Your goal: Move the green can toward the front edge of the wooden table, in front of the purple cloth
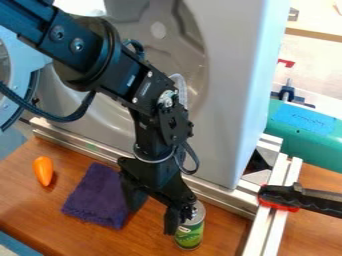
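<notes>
Orange toy pepper [43, 171]: on the wooden table [40, 215], left of the purple cloth, standing apart from it. Purple cloth [97, 200]: lying flat, taken as landmark. Black gripper [153, 221]: pointing down to the right of the cloth, its two fingers spread wide, nothing held between them. Green can [190, 232]: upright, right of the cloth, close beside the gripper's right-hand finger; contact cannot be determined. Red-and-black clamp [304, 198]: far right of the cloth, at the metal rails [268, 225]
</notes>
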### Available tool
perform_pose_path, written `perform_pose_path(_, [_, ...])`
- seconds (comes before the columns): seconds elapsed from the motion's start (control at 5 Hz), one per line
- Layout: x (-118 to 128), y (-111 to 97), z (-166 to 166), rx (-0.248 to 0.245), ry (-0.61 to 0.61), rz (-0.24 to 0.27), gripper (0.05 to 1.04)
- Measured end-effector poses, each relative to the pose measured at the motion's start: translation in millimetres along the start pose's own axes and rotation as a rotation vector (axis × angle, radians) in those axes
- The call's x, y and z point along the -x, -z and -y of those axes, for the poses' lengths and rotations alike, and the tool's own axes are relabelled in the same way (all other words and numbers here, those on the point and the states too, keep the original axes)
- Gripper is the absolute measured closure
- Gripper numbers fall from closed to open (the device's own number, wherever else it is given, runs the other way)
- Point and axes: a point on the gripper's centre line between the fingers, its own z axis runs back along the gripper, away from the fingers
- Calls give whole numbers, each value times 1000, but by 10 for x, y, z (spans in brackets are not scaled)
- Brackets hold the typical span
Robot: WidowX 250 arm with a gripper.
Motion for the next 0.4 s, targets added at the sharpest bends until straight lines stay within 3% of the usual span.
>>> perform_pose_path(0.2, [24, 55, 0, -4, -4, -20, 83])
perform_pose_path(0.4, [-312, 94, 117, -6, -51, 66, 83])
